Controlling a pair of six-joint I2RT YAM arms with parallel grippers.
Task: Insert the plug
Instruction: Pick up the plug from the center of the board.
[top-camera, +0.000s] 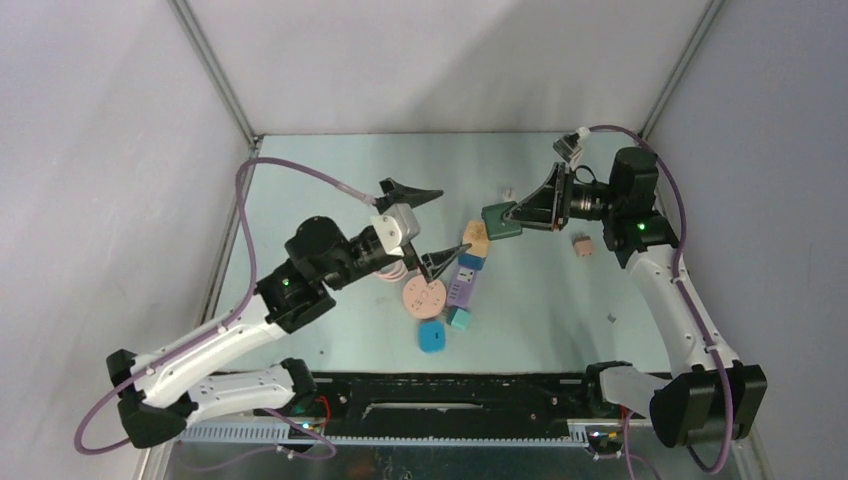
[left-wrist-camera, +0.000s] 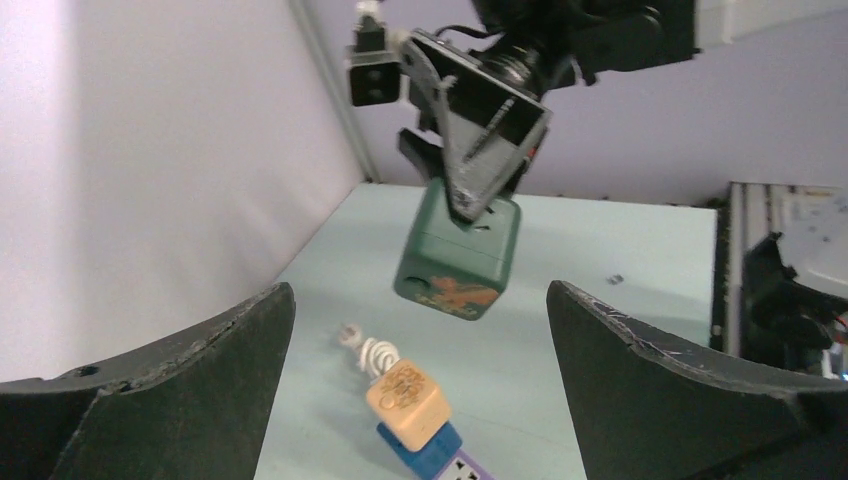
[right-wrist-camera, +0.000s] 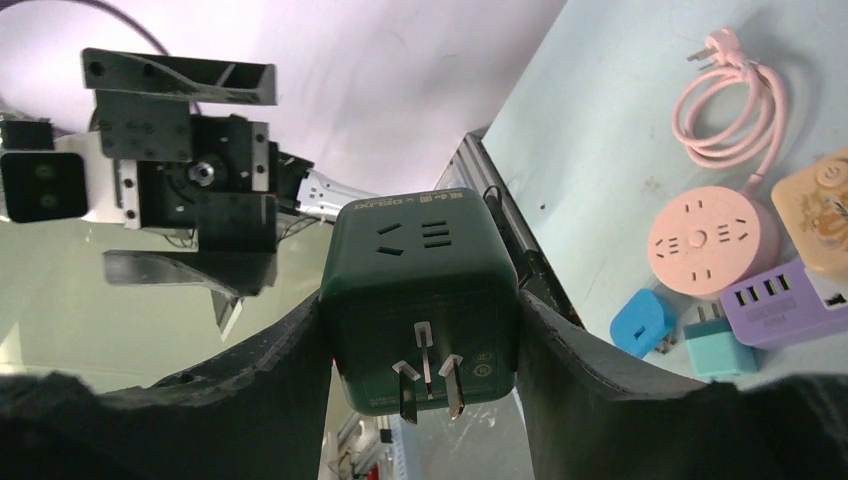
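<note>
Right pincer (top-camera: 510, 215) clamps green cube plug (top-camera: 497, 224), aloft, prongs facing back toward wrist. Purple strip (top-camera: 463, 287) lies down-left of it, nearer left pincer (top-camera: 452, 220): spread wide, empty.

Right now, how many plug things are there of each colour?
Green: 1, green cube, held in the air
Pink: 1, pink socket
Purple: 1, purple strip
Beige: 1, beige cube
Teal: 1, teal adapter
Blue: 2, blue adapter, blue piece next to the beige cube
Pinkish tan: 1, small block
Total: 8
</note>
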